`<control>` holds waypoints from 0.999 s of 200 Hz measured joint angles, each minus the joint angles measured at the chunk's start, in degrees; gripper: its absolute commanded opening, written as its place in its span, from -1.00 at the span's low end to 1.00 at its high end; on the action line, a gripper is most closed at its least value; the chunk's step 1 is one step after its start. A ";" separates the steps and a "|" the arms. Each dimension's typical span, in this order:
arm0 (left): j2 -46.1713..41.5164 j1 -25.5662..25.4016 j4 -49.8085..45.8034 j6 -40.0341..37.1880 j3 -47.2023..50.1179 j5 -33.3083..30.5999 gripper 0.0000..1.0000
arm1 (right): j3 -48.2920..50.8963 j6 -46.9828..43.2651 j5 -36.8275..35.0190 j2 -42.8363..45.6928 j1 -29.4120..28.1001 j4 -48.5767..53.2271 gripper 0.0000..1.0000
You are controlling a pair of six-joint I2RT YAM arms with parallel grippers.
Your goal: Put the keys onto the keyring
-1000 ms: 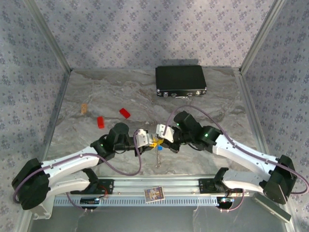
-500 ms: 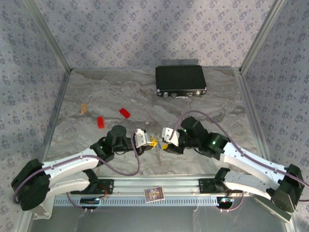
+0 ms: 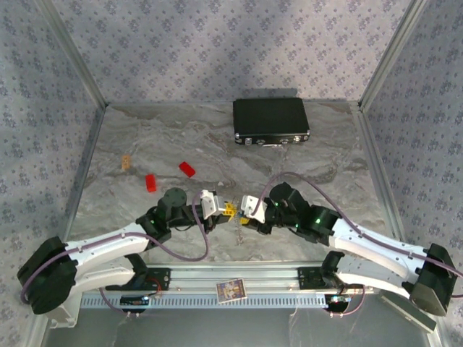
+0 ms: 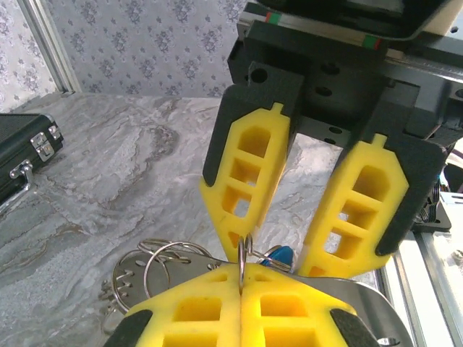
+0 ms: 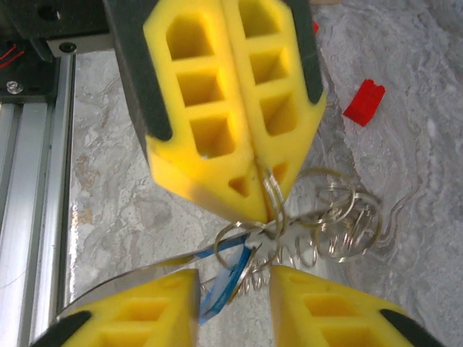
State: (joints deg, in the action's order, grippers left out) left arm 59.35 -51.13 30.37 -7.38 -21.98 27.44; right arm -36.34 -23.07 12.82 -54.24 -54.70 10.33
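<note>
Left gripper pinches keyring; right gripper, jaws apart, straddles blue key.

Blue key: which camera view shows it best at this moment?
Right wrist. The blue key sits close up in the gap between the right gripper's parted fingers. Left wrist shows a blue sliver behind the left gripper, shut on the keyring. Top external: too small to make out.

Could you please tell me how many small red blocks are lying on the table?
2. The near red block lies left of centre; the far red block sits just right of it, slightly farther back. Others may be hidden from view.
</note>
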 measured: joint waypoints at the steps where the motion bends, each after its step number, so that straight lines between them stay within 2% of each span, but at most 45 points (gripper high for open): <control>1: 0.00 0.00 0.00 0.00 0.02 0.02 -1.00 | 0.00 0.04 -0.02 -0.02 0.00 -0.04 -0.70; 37: 0.15 0.00 1.64 0.63 1.03 0.20 -1.00 | -0.15 0.81 0.70 -2.36 0.04 -0.98 -1.00; 78: 0.48 0.02 1.40 0.33 1.90 0.17 -1.00 | -2.25 -0.24 2.16 -5.99 0.07 1.70 -1.00; 83: 0.48 0.02 1.40 0.13 1.90 0.17 -1.00 | -2.36 -0.39 2.19 -5.95 0.09 1.95 -0.91; 97: 0.48 0.00 1.64 -0.22 1.90 0.17 -1.00 | -2.43 -0.66 2.38 -5.49 0.39 2.54 -0.49; 108: 0.44 0.00 1.95 -0.48 1.90 0.20 -1.00 | -2.43 -0.98 2.47 -4.81 0.57 3.10 -0.37; 133: 0.37 0.00 2.78 -1.14 1.90 0.39 -1.00 | -2.25 -1.66 3.10 -1.40 1.81 4.42 -0.35; 169: 0.39 0.00 2.78 -2.01 1.90 1.73 -1.00 | -1.29 -1.22 5.99 4.24 4.52 3.80 -0.46; 200: 0.76 0.00 2.82 -2.62 1.90 2.86 -1.00 | -0.20 0.11 8.85 4.79 4.96 1.16 -0.52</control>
State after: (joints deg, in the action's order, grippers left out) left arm 60.12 -51.13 33.19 -10.00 -20.08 30.30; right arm -36.53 -22.96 21.67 -49.45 -49.74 11.49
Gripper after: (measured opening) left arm 0.046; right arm 0.243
